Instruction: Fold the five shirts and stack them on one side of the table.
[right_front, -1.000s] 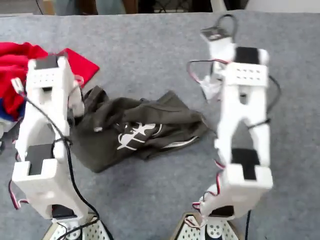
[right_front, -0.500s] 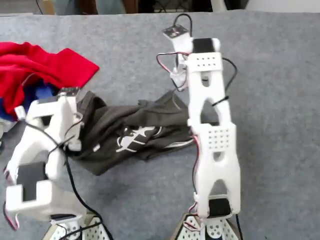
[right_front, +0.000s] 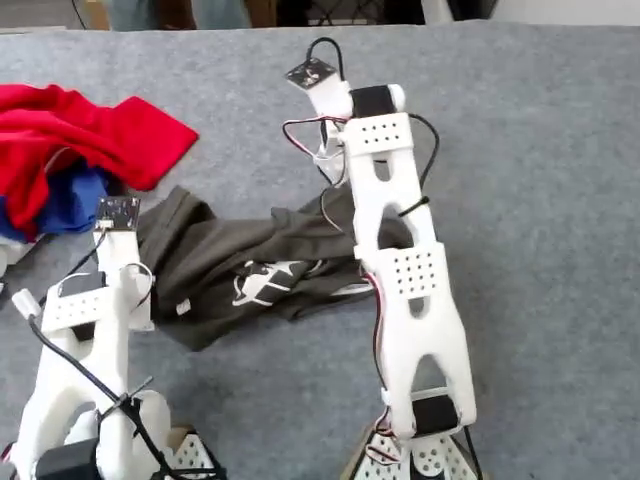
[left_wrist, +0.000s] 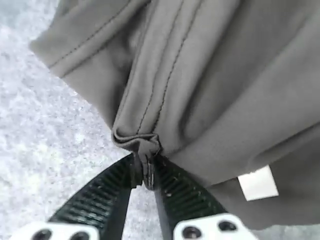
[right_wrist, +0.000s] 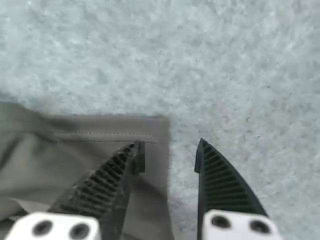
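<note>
From the high view, a dark olive shirt (right_front: 230, 250) with a white print (right_front: 262, 280) lies crumpled in the middle of the grey felt-covered table (right_front: 560, 150), its cloth bunched between the two arms. A red shirt (right_front: 95, 135) lies heaped at the far left of the table with a blue shirt (right_front: 65, 200) partly under it, both near the olive shirt's left end. The left arm (right_front: 85, 320) stands at the near left with its tip at the olive shirt's left edge. The right arm (right_front: 405, 280) stretches from the near edge across the shirt's right end to its far side. In the left wrist view, the left gripper (left_wrist: 145, 172) has its black ribbed jaws pressed together on a small pinched fold of the olive shirt's stitched hem, the cloth fanning out from the pinch above the grey table. A white label (left_wrist: 257, 182) sits on the cloth close to one finger. In the right wrist view, the right gripper (right_wrist: 167, 152) has its jaws apart and grips nothing. One finger is over a square hemmed corner of the olive shirt, the other over bare table just beside that corner; whether the tips touch the surface cannot be told
</note>
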